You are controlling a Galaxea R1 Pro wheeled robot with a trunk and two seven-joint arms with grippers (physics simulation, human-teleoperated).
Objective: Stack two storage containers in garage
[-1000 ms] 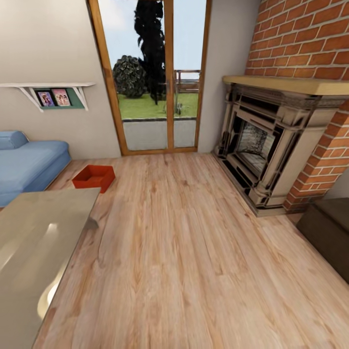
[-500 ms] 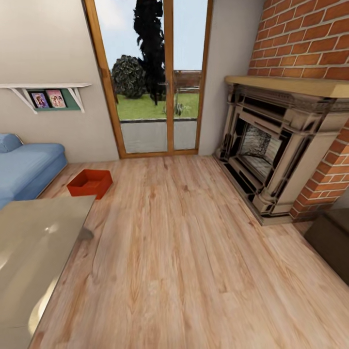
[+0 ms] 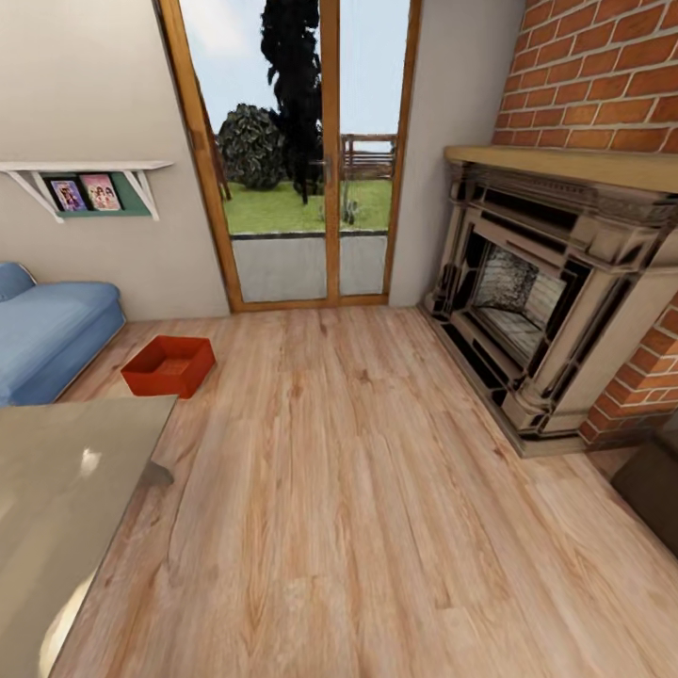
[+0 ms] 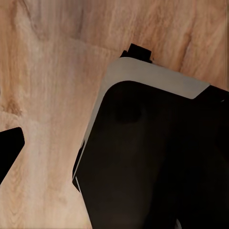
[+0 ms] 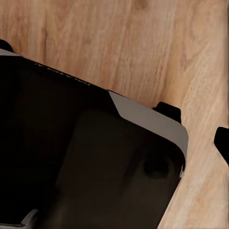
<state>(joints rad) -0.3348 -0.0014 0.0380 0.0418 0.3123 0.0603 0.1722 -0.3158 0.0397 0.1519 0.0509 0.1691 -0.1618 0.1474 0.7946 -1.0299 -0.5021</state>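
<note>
One storage container [image 3: 168, 365], a shallow orange-red open-top bin, lies on the living room's wood-plank floor [image 3: 358, 490] at the left. It sits near the end of the blue sofa [image 3: 47, 339] and in front of the wood-framed glass doors [image 3: 301, 160]. It looks empty and nothing touches it. Both wrist views look down at plank floor and the robot's dark base [image 4: 152, 157] [image 5: 86, 157]. One dark fingertip [image 4: 8, 152] pokes in at the edge of the left wrist view, and another fingertip [image 5: 223, 143] at the edge of the right wrist view. How the jaws stand is hidden.
A glossy low table [image 3: 66, 490] fills the near left, its corner close to the bin. A beige stone fireplace [image 3: 537, 301] on a brick wall lines the right, with a dark cabinet [image 3: 654, 490] nearer. A wall shelf [image 3: 85, 184] holds photos. Open floor runs through the middle.
The whole view has shifted as the camera moved into the room: the bin and sofa slid left and down, the fireplace right. Nothing in the room itself moved.
</note>
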